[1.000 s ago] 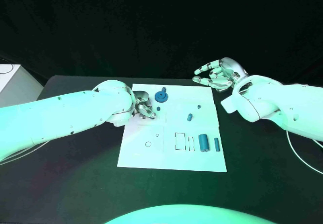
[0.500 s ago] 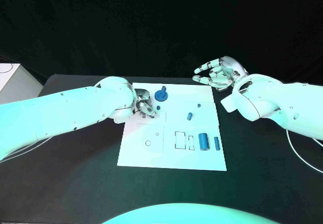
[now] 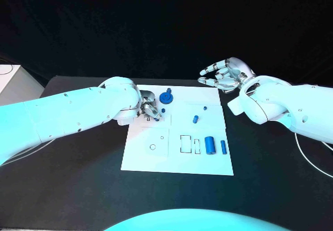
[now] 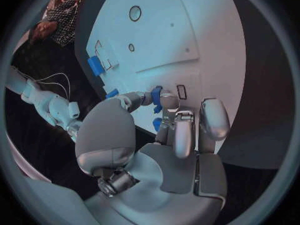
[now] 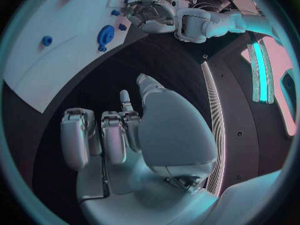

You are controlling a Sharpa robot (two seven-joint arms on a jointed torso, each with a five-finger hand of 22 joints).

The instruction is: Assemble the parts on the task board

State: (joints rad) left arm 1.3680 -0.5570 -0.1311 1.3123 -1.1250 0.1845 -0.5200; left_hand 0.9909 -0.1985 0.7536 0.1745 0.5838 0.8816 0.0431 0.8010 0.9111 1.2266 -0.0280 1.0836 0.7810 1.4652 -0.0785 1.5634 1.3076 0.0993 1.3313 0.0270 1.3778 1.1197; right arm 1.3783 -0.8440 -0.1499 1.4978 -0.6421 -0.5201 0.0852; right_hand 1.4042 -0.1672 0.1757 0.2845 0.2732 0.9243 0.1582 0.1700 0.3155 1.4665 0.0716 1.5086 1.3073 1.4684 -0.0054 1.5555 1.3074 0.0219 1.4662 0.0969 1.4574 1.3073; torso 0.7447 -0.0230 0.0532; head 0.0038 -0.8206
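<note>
You'll read no writing on the white rectangular task board (image 3: 177, 159). Your left hand (image 3: 147, 109) pinches a small blue part (image 4: 156, 93) over its upper-left corner; your right hand (image 3: 223, 76) hangs released beyond it.

Before me lies a flat, matte black table (image 3: 83, 192), its far edge meeting a dark black backdrop (image 3: 139, 33) that closes off the room behind. At my far left stands a white box-shaped cabinet (image 3: 15, 86). From my right wrist I see a bright glowing light strip (image 5: 261, 70) on a pale panel.
</note>
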